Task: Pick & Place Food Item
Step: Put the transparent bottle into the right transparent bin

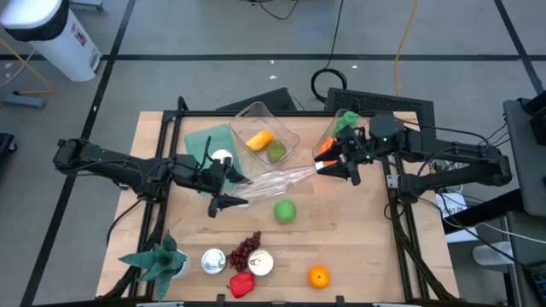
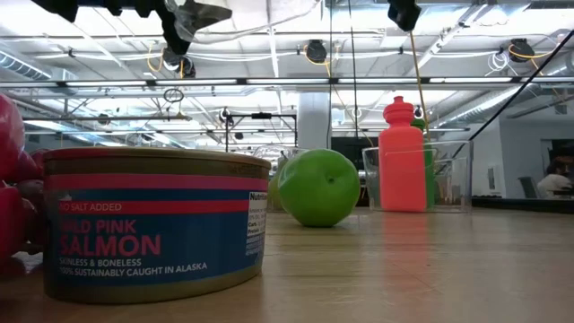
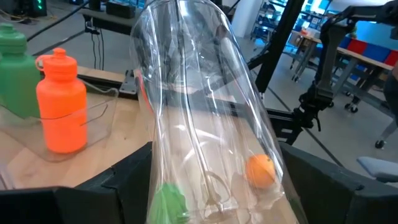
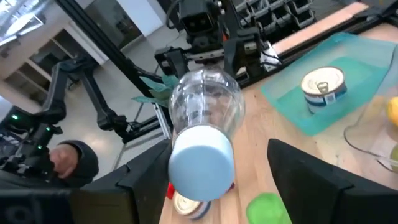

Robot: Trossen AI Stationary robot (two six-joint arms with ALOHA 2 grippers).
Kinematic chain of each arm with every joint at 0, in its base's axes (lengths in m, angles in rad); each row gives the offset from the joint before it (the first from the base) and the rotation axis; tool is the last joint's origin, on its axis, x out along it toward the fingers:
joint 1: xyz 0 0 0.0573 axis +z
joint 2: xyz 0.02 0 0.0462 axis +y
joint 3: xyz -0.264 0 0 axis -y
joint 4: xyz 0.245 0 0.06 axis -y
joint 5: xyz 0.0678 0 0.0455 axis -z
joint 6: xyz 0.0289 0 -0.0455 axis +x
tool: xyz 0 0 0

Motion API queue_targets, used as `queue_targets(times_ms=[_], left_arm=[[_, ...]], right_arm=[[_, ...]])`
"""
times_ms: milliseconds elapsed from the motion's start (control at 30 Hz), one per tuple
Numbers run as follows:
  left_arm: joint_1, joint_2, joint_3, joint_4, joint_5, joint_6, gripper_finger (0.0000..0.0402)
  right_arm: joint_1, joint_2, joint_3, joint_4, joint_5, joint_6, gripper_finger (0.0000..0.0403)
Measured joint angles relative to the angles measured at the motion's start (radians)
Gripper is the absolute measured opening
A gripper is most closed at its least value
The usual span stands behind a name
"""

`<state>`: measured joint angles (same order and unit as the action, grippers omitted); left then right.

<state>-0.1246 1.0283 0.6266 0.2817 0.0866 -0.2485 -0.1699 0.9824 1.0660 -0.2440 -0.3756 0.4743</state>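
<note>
A clear plastic bottle with a pale cap hangs level above the middle of the table. My left gripper is shut on the end away from the cap. My right gripper is open. Its fingers stand on either side of the cap with a gap on one side. A green apple rests on the wood below the bottle. An orange lies near the front edge. A clear bin at the back holds a yellow fruit and a green one. My left gripper holds the bottle's wide base end between its two fingers, one on each side wall. The fingers come level from the table's left and lie along the bottle. The bottle sticks out lengthwise toward the right arm, lifted clear of the table.
At the near left are two cans, red grapes, a red pepper and a small plant. A teal mat carries another can. A clear box with an orange bottle and a green one stands at the back right.
</note>
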Motion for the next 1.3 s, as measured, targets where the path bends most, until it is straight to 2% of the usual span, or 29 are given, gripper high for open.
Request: queue_targets(times_ms=[367, 700, 1167, 1300], left_arm=[[0.000, 0.000, 0.000, -0.019, -0.009, 0.000, 0.0294], [0.000, 0.000, 0.000, -0.026, -0.014, -0.004, 0.0294], [0.000, 0.000, -0.001, -0.034, -0.015, -0.015, 0.0295], [0.000, -0.015, -0.001, -0.031, -0.012, -0.036, 0.0315]], right_arm=[[0.000, 0.007, 0.000, -0.022, 0.003, -0.035, 0.0240], [0.000, 0.023, 0.000, -0.016, -0.020, -0.090, 0.0120], [-0.007, 0.036, 0.000, -0.013, -0.019, -0.132, 0.0122], [-0.007, 0.026, 0.000, -0.009, -0.015, -0.143, 0.0122]])
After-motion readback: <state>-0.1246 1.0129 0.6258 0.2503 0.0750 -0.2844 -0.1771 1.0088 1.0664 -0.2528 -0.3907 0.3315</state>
